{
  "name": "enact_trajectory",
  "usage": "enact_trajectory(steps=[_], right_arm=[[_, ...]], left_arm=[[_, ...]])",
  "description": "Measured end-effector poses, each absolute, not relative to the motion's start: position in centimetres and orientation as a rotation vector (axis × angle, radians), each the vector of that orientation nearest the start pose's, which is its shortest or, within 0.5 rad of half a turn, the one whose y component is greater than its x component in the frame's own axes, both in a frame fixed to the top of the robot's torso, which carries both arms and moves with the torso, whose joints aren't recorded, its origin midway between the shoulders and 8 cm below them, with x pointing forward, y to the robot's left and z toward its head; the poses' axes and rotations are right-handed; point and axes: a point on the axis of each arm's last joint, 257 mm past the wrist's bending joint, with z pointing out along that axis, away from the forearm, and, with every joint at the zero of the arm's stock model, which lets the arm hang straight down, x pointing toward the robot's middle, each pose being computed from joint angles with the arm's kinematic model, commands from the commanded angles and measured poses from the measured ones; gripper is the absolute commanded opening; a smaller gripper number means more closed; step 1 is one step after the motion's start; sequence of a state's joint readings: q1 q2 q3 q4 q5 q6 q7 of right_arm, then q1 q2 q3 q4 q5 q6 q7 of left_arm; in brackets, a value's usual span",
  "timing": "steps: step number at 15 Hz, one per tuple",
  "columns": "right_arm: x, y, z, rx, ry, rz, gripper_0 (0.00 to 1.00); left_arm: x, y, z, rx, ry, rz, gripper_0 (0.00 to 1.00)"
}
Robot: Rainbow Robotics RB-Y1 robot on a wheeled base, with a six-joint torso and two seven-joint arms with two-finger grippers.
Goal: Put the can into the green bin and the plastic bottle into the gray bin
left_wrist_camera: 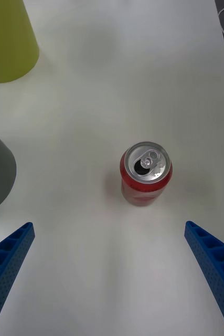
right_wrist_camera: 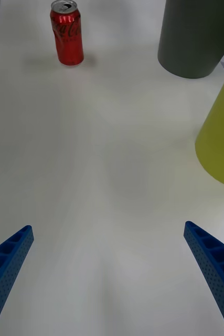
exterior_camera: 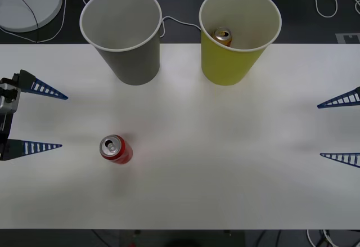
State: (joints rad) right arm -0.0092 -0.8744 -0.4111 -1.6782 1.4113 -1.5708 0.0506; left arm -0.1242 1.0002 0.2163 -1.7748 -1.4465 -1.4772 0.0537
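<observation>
Can (exterior_camera: pixel 116 149), red, stands upright on the white bench (exterior_camera: pixel 225 174), toward 7 o'clock from the gray bin (exterior_camera: pixel 121 33) and well apart from it. Left gripper (exterior_camera: pixel 34 117), fingers spread, faces it with nothing between, probably staged to grasp. Right gripper (exterior_camera: pixel 337 129) waits at 3 o'clock, also spread. Green bin (exterior_camera: pixel 240 36) at 1 o'clock already holds a gold-orange can (exterior_camera: pixel 223 36); cables (exterior_camera: pixel 180 22) lie behind.
</observation>
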Motion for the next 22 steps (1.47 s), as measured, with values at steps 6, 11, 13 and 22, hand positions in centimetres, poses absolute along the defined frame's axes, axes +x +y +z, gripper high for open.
enact_trajectory(steps=[6, 11, 13, 22], right_arm=[[36.5, -32.6, -16.1, -1.611, 1.533, 0.294, 1.0], [36.5, -32.6, -16.1, -1.611, 1.533, 0.294, 1.0], [36.5, -32.6, -16.1, -1.611, 1.533, 0.294, 1.0], [36.5, -32.6, -16.1, -1.611, 1.533, 0.294, 1.0]], left_arm=[[38.1, 29.1, -15.9, 1.788, 1.539, -0.247, 1.0], [38.0, 29.2, -16.5, 1.786, 1.549, -0.261, 1.0], [37.8, 29.3, -16.9, 1.762, 1.555, -0.296, 1.0], [38.3, 30.6, -21.0, 1.643, 1.463, -0.413, 1.0]])
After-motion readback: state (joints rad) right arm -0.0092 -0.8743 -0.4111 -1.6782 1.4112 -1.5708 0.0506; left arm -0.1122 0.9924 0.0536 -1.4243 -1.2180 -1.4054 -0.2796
